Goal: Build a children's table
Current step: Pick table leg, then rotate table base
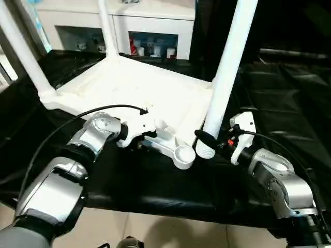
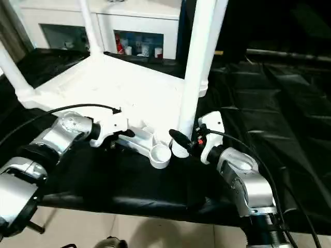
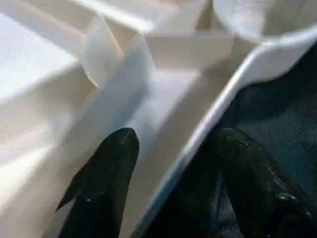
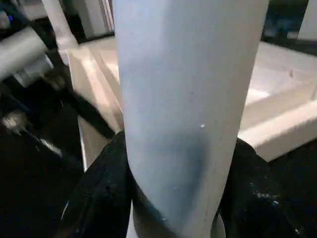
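The white tabletop (image 1: 129, 85) lies ribbed side up on the black-draped table. Three white legs (image 1: 20, 49) (image 1: 106, 31) stand upright in its sockets. My right gripper (image 1: 208, 139) is shut on the lower part of another leg (image 1: 230, 67), black fingers (image 4: 99, 188) on both sides of the tube. That leg stands nearly upright, its ribbed end (image 1: 205, 150) just beside the empty front corner socket (image 1: 183, 154). My left gripper (image 3: 176, 136) is open and straddles the tabletop's front rim (image 3: 198, 144), one finger inside the rim and one outside over the black cloth.
A white glass-door cabinet (image 1: 150, 31) with small items on its shelves stands behind the black-draped table (image 1: 279, 98). The table's front edge (image 1: 155, 206) runs just below my forearms, with pale floor beneath. A black cable (image 1: 103, 109) loops over my left wrist.
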You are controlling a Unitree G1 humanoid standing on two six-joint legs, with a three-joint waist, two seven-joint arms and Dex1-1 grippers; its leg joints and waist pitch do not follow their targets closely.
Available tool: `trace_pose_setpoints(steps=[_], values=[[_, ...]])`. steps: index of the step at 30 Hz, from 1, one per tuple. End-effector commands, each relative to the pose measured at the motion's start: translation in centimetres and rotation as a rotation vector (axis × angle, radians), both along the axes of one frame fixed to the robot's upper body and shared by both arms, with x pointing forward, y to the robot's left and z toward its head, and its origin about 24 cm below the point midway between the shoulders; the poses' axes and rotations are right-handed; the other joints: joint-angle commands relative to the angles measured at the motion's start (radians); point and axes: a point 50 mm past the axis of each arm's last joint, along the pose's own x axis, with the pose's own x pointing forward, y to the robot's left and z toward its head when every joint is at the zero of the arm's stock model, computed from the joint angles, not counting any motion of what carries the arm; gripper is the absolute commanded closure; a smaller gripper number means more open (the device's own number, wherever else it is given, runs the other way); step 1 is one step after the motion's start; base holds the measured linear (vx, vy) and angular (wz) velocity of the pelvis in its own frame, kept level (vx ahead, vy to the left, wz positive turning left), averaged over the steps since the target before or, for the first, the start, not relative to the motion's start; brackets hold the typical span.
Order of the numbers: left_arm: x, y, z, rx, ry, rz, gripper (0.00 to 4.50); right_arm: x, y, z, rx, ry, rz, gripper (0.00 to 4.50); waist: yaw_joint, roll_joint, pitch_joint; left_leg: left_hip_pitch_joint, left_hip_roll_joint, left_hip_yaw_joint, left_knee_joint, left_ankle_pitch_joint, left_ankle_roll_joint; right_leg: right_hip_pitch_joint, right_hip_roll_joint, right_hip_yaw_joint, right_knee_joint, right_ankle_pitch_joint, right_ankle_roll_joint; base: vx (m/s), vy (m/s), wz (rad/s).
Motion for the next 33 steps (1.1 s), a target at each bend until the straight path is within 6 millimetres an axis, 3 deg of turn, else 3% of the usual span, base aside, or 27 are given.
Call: trace_pose_setpoints(steps=[1, 2, 3, 6, 7, 9, 11, 12, 13, 14, 15, 17, 18, 19, 20, 21, 23, 24, 25, 26, 27, 28, 29, 33], values=[[0.4, 0.2, 0.6, 0.036, -0.019, -0.004, 1.85, -0.4, 0.2, 0.3, -0.005, -0.013, 0.003, 2.61, -0.006, 0.009, -0.080, 0.037, 0.021, -0.022, -0.064, -0.265, -0.039, 0.038, -0.060, 0.031, -0.071, 0.008, -0.241, 0.000, 0.000, 0.00], [0.4, 0.2, 0.6, 0.042, -0.016, -0.010, 1.92, -0.6, 0.2, 0.3, -0.009, -0.013, 0.001, 2.61, -0.005, 0.011, -0.081, 0.037, 0.020, -0.021, -0.063, -0.266, -0.035, 0.038, -0.061, 0.031, -0.072, -0.003, -0.242, 0.000, 0.000, 0.00], [0.4, 0.2, 0.6, 0.046, -0.017, -0.014, 2.04, -0.6, 0.2, 0.2, -0.009, -0.013, -0.001, 2.61, -0.007, 0.022, -0.080, 0.037, 0.020, -0.021, -0.063, -0.277, -0.034, 0.035, -0.061, 0.031, -0.076, -0.020, -0.242, 0.000, 0.000, 0.00], [0.3, 0.0, 0.6, 0.047, 0.004, -0.032, 2.20, -0.8, 0.0, 0.2, -0.009, -0.011, -0.009, 2.61, -0.006, 0.020, -0.080, 0.035, 0.019, -0.021, -0.062, -0.267, -0.027, 0.038, -0.061, 0.031, -0.075, -0.033, -0.249, 0.000, 0.000, 0.00], [0.3, -0.1, 0.7, 0.037, 0.036, -0.044, 2.27, -0.9, 0.0, 0.1, -0.010, -0.010, -0.013, 2.61, -0.004, 0.034, -0.081, 0.035, 0.019, -0.022, -0.060, -0.263, -0.023, 0.036, -0.063, 0.031, -0.074, -0.043, -0.248, 0.000, 0.000, 0.00], [0.2, -0.3, 0.7, 0.040, 0.070, -0.065, 2.47, -1.1, 0.0, 0.0, -0.012, -0.009, -0.016, 2.61, -0.004, 0.029, -0.082, 0.033, 0.020, -0.021, -0.061, -0.255, -0.018, 0.037, -0.063, 0.031, -0.076, -0.046, -0.248, 0.000, 0.000, 0.00], [0.1, -0.4, 0.6, 0.039, 0.085, -0.079, 2.60, -1.1, 0.0, 0.0, -0.015, -0.008, -0.017, 2.61, -0.005, 0.033, -0.082, 0.034, 0.020, -0.021, -0.061, -0.252, -0.016, 0.035, -0.062, 0.030, -0.075, -0.042, -0.250, 0.000, 0.000, 0.00], [0.1, -0.4, 0.6, 0.039, 0.085, -0.079, 2.70, -1.1, 0.0, 0.0, -0.015, -0.008, -0.017, 2.61, -0.004, 0.029, -0.082, 0.032, 0.020, -0.021, -0.061, -0.248, -0.014, 0.037, -0.063, 0.030, -0.074, -0.040, -0.252, 0.000, 0.000, 0.00], [0.0, -0.6, 0.6, 0.030, 0.100, -0.088, 2.82, -1.1, 0.0, -0.1, -0.019, -0.008, -0.015, 2.61, -0.005, 0.018, -0.081, 0.031, 0.020, -0.020, -0.062, -0.244, -0.009, 0.037, -0.063, 0.030, -0.076, -0.039, -0.252, 0.000, 0.000, 0.00], [-0.1, -0.6, 0.6, 0.025, 0.112, -0.092, 2.92, -1.1, 0.1, -0.1, -0.020, -0.006, -0.013, 2.61, -0.004, 0.025, -0.082, 0.031, 0.020, -0.020, -0.061, -0.235, -0.002, 0.036, -0.065, 0.030, -0.074, -0.041, -0.255, 0.000, 0.000, 0.00], [-0.1, -0.6, 0.6, 0.028, 0.127, -0.099, 2.99, -1.0, 0.1, -0.1, -0.021, -0.005, -0.009, 2.61, -0.004, 0.016, -0.081, 0.030, 0.020, -0.019, -0.061, -0.234, 0.004, 0.036, -0.064, 0.030, -0.076, -0.050, -0.254, 0.000, 0.000, 0.00], [-0.3, -0.4, 0.4, 0.045, 0.161, -0.114, 3.09, -0.9, 0.2, -0.2, -0.026, -0.002, -0.004, 2.61, -0.004, 0.022, -0.081, 0.030, 0.020, -0.019, -0.061, -0.228, 0.008, 0.034, -0.065, 0.030, -0.077, -0.063, -0.252, 0.000, 0.000, 0.00], [-0.4, -0.4, 0.4, 0.049, 0.171, -0.118, 3.19, -0.9, 0.2, -0.2, -0.027, -0.001, -0.003, 2.61, -0.005, 0.013, -0.080, 0.030, 0.021, -0.019, -0.062, -0.227, 0.011, 0.035, -0.065, 0.030, -0.078, -0.065, -0.251, 0.000, 0.000, 0.00], [-0.7, 0.0, 0.3, 0.064, 0.225, -0.132, 3.19, -0.7, 0.4, -0.3, -0.031, 0.000, 0.000, 2.61, -0.004, 0.017, -0.080, 0.030, 0.021, -0.019, -0.062, -0.221, 0.013, 0.034, -0.066, 0.030, -0.076, -0.070, -0.252, 0.000, 0.000, 0.00], [-0.8, 0.2, 0.3, 0.068, 0.268, -0.134, 3.30, -0.5, 0.5, -0.3, -0.033, 0.001, 0.000, 2.61, -0.006, 0.011, -0.080, 0.029, 0.022, -0.018, -0.063, -0.216, 0.016, 0.033, -0.067, 0.030, -0.076, -0.076, -0.254, 0.000, 0.000, 0.00], [-0.9, 0.2, 0.3, 0.065, 0.281, -0.138, 3.42, -0.4, 0.5, -0.3, -0.032, 0.001, -0.001, 2.61, -0.006, 0.016, -0.079, 0.029, 0.021, -0.018, -0.063, -0.214, 0.018, 0.032, -0.067, 0.030, -0.076, -0.088, -0.256, 0.000, 0.000, 0.00], [-1.2, 0.2, 0.4, 0.025, 0.339, -0.147, 3.58, 0.1, 0.6, -0.1, -0.018, 0.005, -0.017, 2.61, -0.007, 0.004, -0.077, 0.028, 0.023, -0.017, -0.064, -0.206, 0.023, 0.032, -0.070, 0.031, -0.074, -0.096, -0.260, 0.000, 0.000, 0.00], [-1.2, 0.2, 0.4, 0.025, 0.339, -0.147, 3.64, 0.1, 0.6, -0.1, -0.018, 0.005, -0.017, 2.61, -0.007, 0.004, -0.077, 0.028, 0.023, -0.017, -0.064, -0.206, 0.023, 0.032, -0.070, 0.031, -0.074, -0.096, -0.260, 0.000, 0.000, 0.00], [-1.0, 0.1, 0.3, 0.008, 0.321, -0.098, 3.64, 0.3, 0.6, -0.1, -0.014, 0.008, -0.022, 2.61, -0.007, 0.011, -0.078, 0.029, 0.023, -0.017, -0.063, -0.203, 0.026, 0.029, -0.070, 0.030, -0.075, -0.098, -0.262, 0.000, 0.000, 0.00], [-0.9, 0.0, 0.2, -0.001, 0.304, -0.060, 3.74, 0.4, 0.6, -0.1, -0.012, 0.010, -0.025, 2.61, -0.010, -0.003, -0.078, 0.028, 0.023, -0.015, -0.063, -0.200, 0.030, 0.031, -0.068, 0.030, -0.074, -0.085, -0.266, 0.000, 0.000, 0.00], [-0.7, 0.0, 0.1, -0.013, 0.296, -0.024, 3.80, 0.4, 0.6, -0.1, -0.004, 0.014, -0.033, 2.61, -0.008, 0.004, -0.078, 0.028, 0.023, -0.016, -0.062, -0.196, 0.033, 0.030, -0.070, 0.030, -0.074, -0.089, -0.264, 0.000, 0.000, 0.00], [-0.6, -0.1, 0.0, -0.023, 0.290, 0.009, 3.80, 0.5, 0.6, -0.1, 0.003, 0.019, -0.040, 2.61, -0.012, -0.013, -0.077, 0.028, 0.023, -0.012, -0.063, -0.197, 0.035, 0.030, -0.068, 0.030, -0.076, -0.090, -0.263, 0.000, 0.000, 0.00], [-0.5, 0.2, -0.6, -0.033, 0.291, 0.124, 3.89, 0.8, 0.6, -0.1, 0.010, 0.025, -0.052, 2.61, -0.012, -0.011, -0.076, 0.028, 0.023, -0.014, -0.064, -0.203, 0.033, 0.031, -0.070, 0.029, -0.076, -0.110, -0.259, 0.000, 0.000, 0.00], [-0.9, 0.6, -1.2, -0.034, 0.322, 0.213, 3.96, 1.3, 0.7, 0.0, 0.009, 0.024, -0.056, 2.61, -0.033, -0.016, -0.073, 0.027, 0.023, -0.018, -0.072, -0.238, 0.014, 0.034, -0.068, 0.027, -0.079, -0.153, -0.242, 0.000, 0.000, 0.00]])
